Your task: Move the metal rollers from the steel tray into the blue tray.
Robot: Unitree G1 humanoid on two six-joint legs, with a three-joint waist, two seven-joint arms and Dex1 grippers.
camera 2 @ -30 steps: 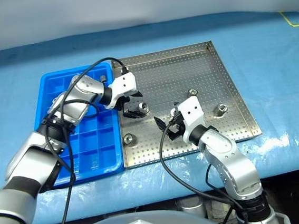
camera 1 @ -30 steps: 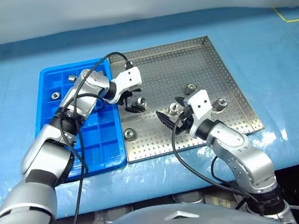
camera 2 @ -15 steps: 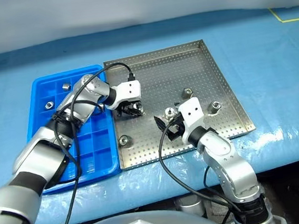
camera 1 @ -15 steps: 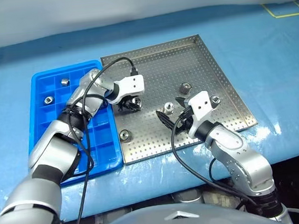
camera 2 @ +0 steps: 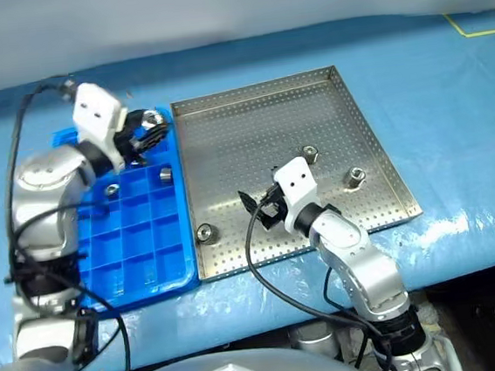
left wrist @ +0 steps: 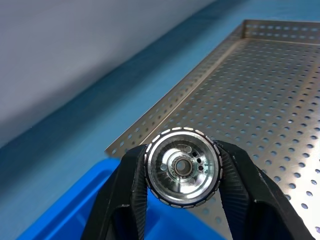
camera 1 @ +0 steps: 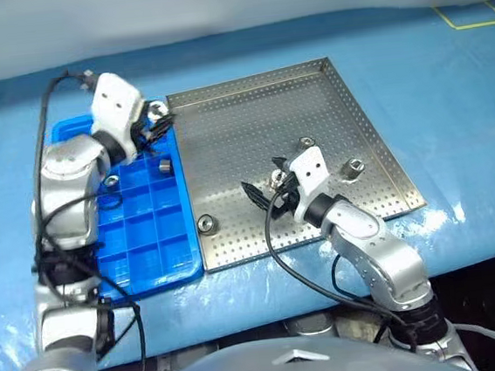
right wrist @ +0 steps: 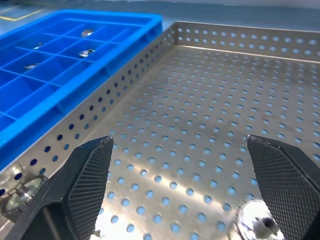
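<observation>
Metal rollers are split across my blue-covered worktop (camera 1: pixel 447 70): the steel tray (camera 1: pixel 249 115) still carries four, one near its front-left corner (camera 1: pixel 205 224) and three around my right claw (camera 1: pixel 264 194), whose fingers stand wide apart and empty just above the perforated floor. Beside it on my left, the blue tray (camera 1: pixel 147 239) already has a few in its far compartments, such as one at (camera 1: pixel 165 165). My left claw (left wrist: pixel 182 167) hangs over the blue tray's far end, pinched tight on one roller (left wrist: pixel 183 166) gripped squarely between both fingertips.
</observation>
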